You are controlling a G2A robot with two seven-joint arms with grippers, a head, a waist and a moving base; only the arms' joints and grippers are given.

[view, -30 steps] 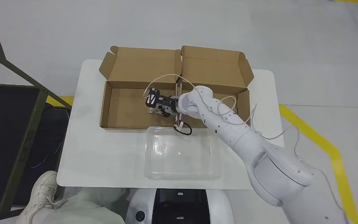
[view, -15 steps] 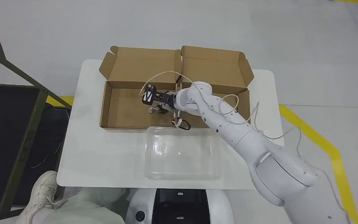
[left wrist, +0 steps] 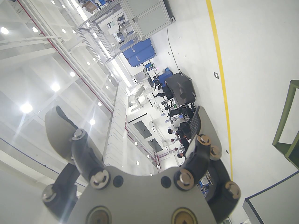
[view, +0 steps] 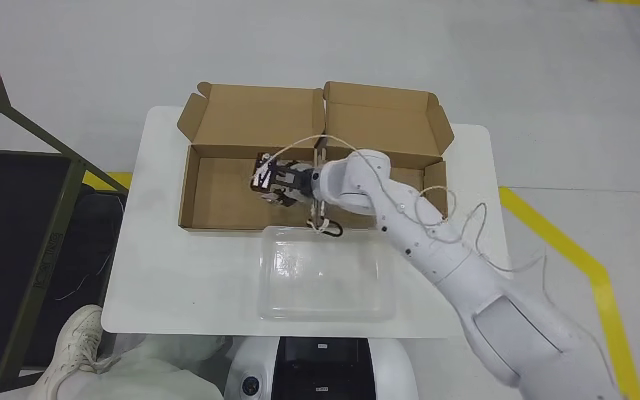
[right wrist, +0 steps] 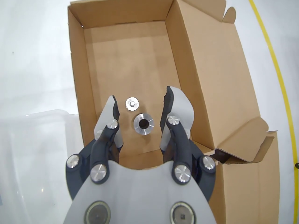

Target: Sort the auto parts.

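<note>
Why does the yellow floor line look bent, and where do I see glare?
Left wrist view: the yellow floor line bows, a wide-lens effect, and ceiling lights throw flare streaks across the left tool. Right wrist view: the line curves too, and the metal ring below the open right tool glints. Top view: even light.

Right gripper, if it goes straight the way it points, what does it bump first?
Probably the metal ring on the floor of the cardboard box, which sits between the open fingers of the right gripper; how far off is unclear.
</note>
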